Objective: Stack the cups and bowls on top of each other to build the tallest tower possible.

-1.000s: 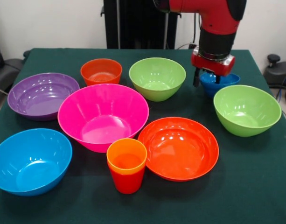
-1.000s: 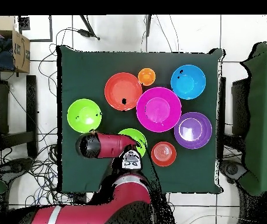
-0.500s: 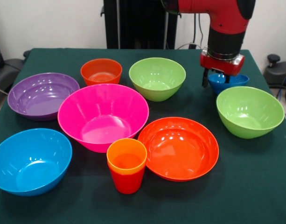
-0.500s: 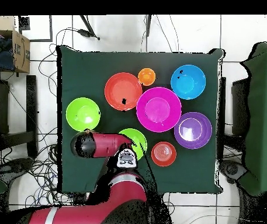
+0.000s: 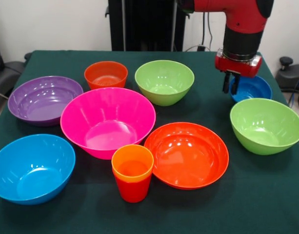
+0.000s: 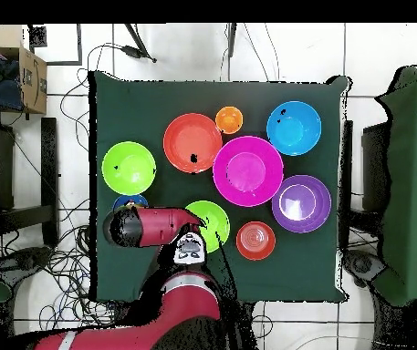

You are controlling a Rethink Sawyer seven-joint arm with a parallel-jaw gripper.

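My gripper [image 5: 230, 87] hangs at the table's right, its fingers close together on the left rim of the small blue bowl [image 5: 253, 87]. A lime green bowl [image 5: 266, 126] sits just in front of it, touching. The orange cup [image 5: 132, 163] is nested in the red cup [image 5: 133, 189] at the front middle. In the overhead view the arm [image 6: 152, 226] covers the gripper, and only an edge of the small blue bowl [image 6: 130, 200] shows.
The other bowls stand upright: purple [image 5: 42, 100], large pink [image 5: 108, 119], large orange-red [image 5: 187, 153], light blue [image 5: 32, 165], small orange-red [image 5: 106, 74], second lime green [image 5: 164, 80]. The table's right edge [image 5: 286, 105] is near the gripper.
The gripper has moved right with the small blue bowl. The lime green bowl beside it has shifted right and toward the front. The gripper's fingers stand closer together.
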